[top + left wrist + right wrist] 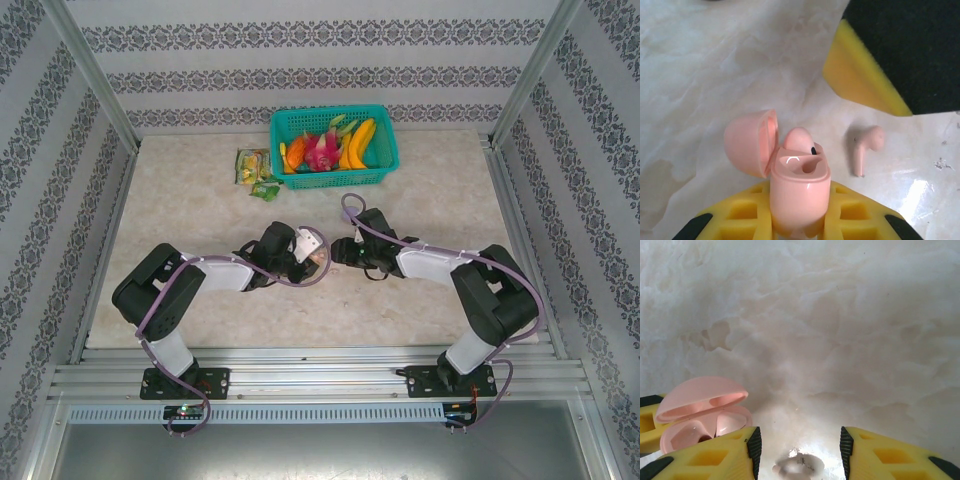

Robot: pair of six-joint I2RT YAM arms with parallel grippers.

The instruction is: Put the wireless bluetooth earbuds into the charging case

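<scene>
My left gripper [799, 200] is shut on a pink charging case [800, 192], which stands upright between its yellow fingers. The lid [747, 142] hangs open to the left. One pink earbud [797, 140] sits in the far slot; the near slot is empty. A second pink earbud [866, 145] lies on the marble table just right of the case. My right gripper [800, 445] stands open low over the table beside the case [700, 415], with a blurred pale shape [797, 467] on the table between its fingers. From above, both grippers [315, 255] [345, 252] meet mid-table.
A teal basket [335, 180] of toy fruit stands at the back centre. Small packets [252, 165] and a green scrap [266, 190] lie to its left. Metal frame posts and patterned walls close in the table's sides.
</scene>
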